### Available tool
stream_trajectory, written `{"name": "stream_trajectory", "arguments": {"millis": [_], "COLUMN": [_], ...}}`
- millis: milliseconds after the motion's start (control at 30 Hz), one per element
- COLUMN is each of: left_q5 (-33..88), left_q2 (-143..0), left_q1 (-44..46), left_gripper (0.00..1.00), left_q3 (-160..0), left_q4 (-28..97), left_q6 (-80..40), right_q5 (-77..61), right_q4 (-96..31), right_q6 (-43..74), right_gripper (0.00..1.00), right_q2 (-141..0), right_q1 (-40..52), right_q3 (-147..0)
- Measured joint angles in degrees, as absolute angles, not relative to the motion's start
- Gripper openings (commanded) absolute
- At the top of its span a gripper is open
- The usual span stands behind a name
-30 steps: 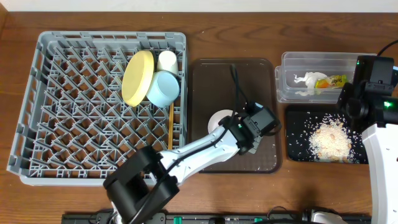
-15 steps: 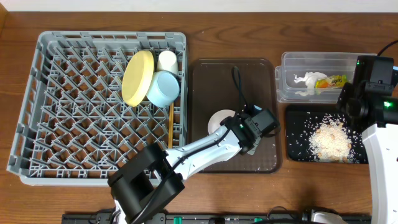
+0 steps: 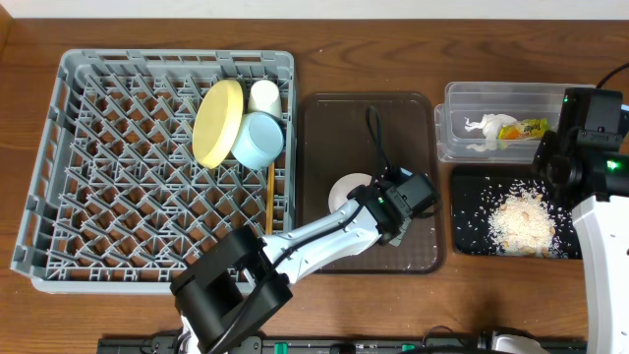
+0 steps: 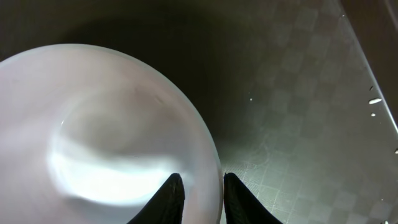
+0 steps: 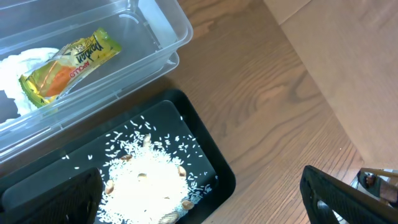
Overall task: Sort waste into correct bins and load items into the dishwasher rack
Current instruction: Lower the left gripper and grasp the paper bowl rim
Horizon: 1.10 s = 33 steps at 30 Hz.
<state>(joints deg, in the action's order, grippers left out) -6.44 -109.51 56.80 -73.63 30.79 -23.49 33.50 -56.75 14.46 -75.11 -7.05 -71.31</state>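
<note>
Since the glossy, smooth white bowl (image 4: 106, 130) offers only its rim, the left gripper (image 4: 200, 180) straddles that rim at 4 o'clock, gap narrow; whether it pinches yet, I cannot tell. The bowl sits upright on the brown serving tray (image 3: 334, 128), with the dishwasher rack (image 3: 59, 147) at 9 o'clock. The right gripper (image 5: 199, 174) gapes empty above the black tray (image 5: 217, 180).

My bench (image 3: 393, 59) was dark brown wood, its grain running left to right. On its left side lay the big grey dishwasher rack (image 3: 177, 57). Just right of that, in the middle, sat the brown serving tray (image 3: 334, 128). At the far right stood the clear plastic tub (image 3: 501, 88), and close by on its near side lay the shallow black tray (image 3: 464, 236). All four rested flat on the wood.
</note>
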Motion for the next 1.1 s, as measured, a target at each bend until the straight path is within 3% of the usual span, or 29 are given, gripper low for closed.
{"name": "stream_trajectory", "arguments": {"millis": [767, 1100], "left_q5": [-6.4, -6.4], "left_q2": [-109.5, -109.5], "left_q1": [56.8, 56.8], "left_gripper": [0.26, 0.21], "left_q3": [-73.6, -73.6], "left_q4": [32.2, 32.7], "left_q6": [-23.5, -23.3], "right_q5": [33.5, 33.5], "right_q4": [-56.8, -56.8], "right_q6": [14.5, 14.5], "right_gripper": [0.99, 0.99], "right_q2": [-75.1, -75.1], "right_q1": [-7.0, -7.0], "right_q3": [-71.3, -71.3]}}
